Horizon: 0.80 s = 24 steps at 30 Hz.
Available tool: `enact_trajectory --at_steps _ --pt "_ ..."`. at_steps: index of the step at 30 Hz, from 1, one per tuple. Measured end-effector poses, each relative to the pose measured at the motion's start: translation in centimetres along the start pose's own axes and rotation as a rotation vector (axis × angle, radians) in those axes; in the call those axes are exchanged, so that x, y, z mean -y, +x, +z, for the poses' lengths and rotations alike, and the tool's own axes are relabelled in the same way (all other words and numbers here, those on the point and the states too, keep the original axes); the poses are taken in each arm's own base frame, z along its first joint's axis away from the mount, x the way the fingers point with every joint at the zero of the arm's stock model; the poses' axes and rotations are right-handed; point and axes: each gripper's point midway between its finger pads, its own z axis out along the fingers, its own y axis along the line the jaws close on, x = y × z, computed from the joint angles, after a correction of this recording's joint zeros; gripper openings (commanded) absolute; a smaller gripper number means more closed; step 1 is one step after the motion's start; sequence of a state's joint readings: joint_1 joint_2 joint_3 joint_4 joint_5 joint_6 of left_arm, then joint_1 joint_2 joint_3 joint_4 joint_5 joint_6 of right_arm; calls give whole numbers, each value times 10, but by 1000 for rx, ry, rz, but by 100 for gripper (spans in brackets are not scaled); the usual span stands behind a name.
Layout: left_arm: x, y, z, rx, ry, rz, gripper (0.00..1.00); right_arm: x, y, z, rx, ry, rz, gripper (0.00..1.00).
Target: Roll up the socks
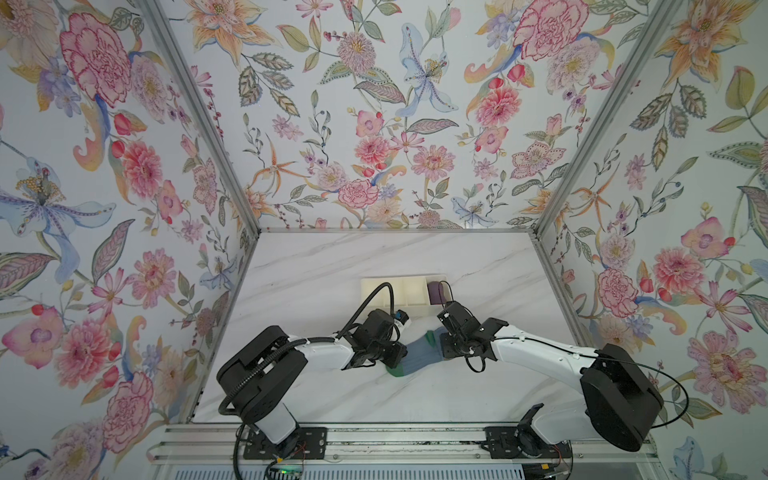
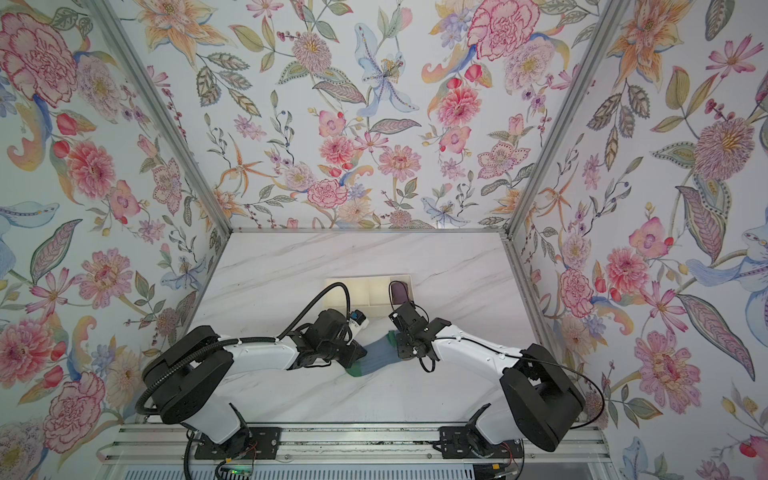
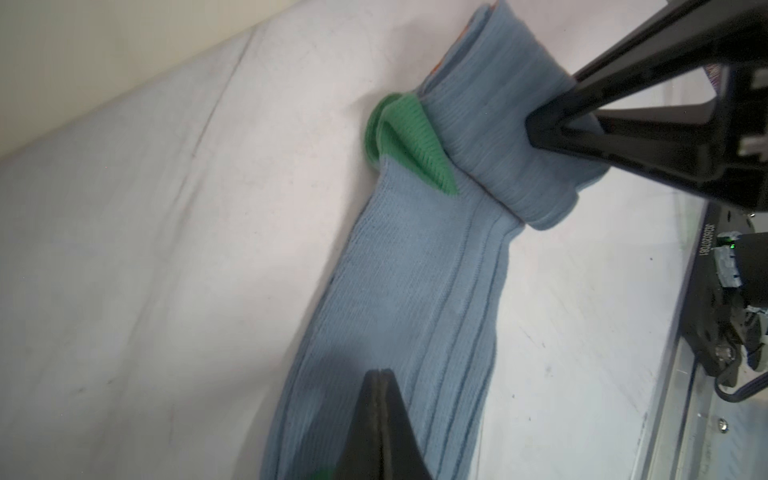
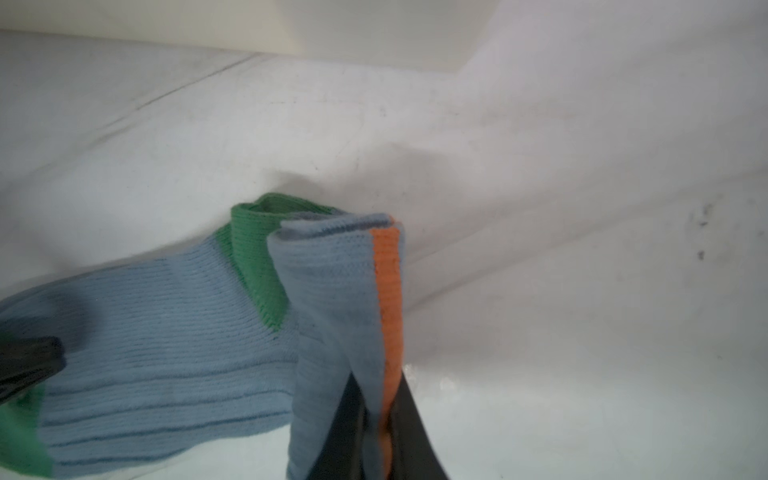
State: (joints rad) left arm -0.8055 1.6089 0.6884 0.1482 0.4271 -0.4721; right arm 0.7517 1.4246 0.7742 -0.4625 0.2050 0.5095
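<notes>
A: Two claws engaged?
B: Right claw [image 4: 380, 409] pinches the folded cuff of the blue-grey ribbed socks [image 1: 419, 356] on the white marble tabletop [image 1: 332, 257]; left claw [image 3: 379, 374], pressed together, rests on the toe end.
A: Next?
B: Probably roll the cuff toeward, tightly.

My two arms are white, with big round black joints. My left arm [image 1: 320, 353] has a thick, bumpy black hose [image 1: 391, 297]. My right arm [image 1: 540, 347] has a thin black cable [image 1: 648, 365]. Each arm sits on a flat black plate [image 1: 313, 438] with little screws, on a silver rail [image 1: 395, 446]. My left gripper [image 3: 379, 376] and right gripper [image 4: 374, 395] have black, pointy fingers. A tiny green light [image 3: 726, 241] glows beside small white letters.
</notes>
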Motion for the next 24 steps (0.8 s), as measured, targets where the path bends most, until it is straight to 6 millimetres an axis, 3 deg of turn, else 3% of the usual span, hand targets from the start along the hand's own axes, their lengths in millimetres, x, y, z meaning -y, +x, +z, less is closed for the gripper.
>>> enact_trajectory --at_steps 8,15,24 --pt "10 -25 -31 80 36 -4 0 -5 -7 -5 25 106 -81 13" --pt "1 -26 -38 84 21 -28 0 -15 -10 -6 33 178 -151 22" --pt "-13 -28 -54 125 10 -66 1 -26 -9 -9 40 195 -202 24"
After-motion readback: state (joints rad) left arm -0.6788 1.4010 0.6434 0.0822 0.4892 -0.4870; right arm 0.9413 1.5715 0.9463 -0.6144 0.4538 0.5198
